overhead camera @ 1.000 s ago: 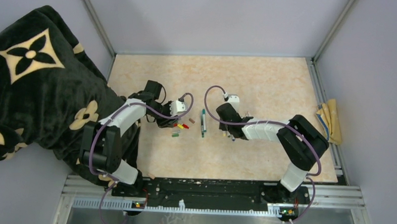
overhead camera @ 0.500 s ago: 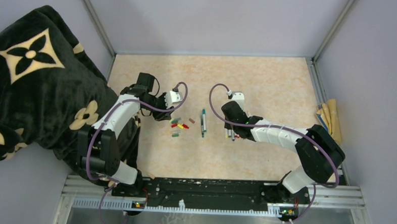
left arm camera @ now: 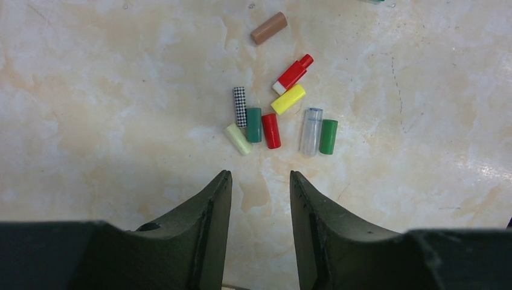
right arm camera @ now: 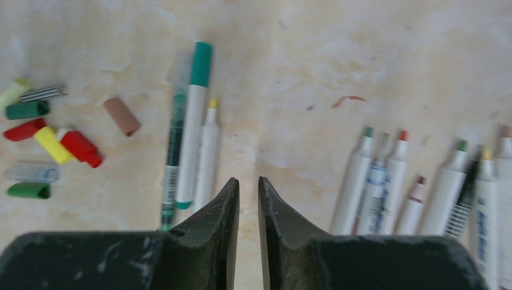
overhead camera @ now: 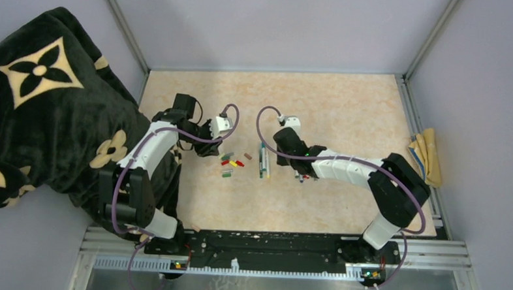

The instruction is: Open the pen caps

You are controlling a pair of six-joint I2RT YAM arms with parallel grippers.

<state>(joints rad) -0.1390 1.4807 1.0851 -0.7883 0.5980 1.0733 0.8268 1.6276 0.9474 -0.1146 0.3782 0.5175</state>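
Note:
Several loose pen caps point(left arm camera: 271, 130) lie in a cluster just ahead of my left gripper point(left arm camera: 259, 175): red, yellow, green, pale green, clear and checkered, with a brown cap point(left arm camera: 268, 28) apart. The cluster also shows in the top view point(overhead camera: 231, 163). The left gripper point(overhead camera: 208, 148) is open and empty, left of the cluster. My right gripper point(right arm camera: 248, 180) is empty, its jaws a narrow gap apart. It hovers point(overhead camera: 281, 158) between a green-capped pen point(right arm camera: 193, 121) with a yellow-tipped uncapped pen point(right arm camera: 208, 151) and a row of several uncapped pens point(right arm camera: 392, 181).
A black blanket with cream flower patterns point(overhead camera: 40, 103) is heaped over the table's left edge beside the left arm. A yellow cloth point(overhead camera: 426, 156) lies on the right rail. Metal frame posts bound the beige tabletop point(overhead camera: 347, 103).
My right gripper has lifted a little between the row of uncapped pens and the green pens, where a yellow-tipped pen now lies. My left gripper has drawn back up and left from the caps.

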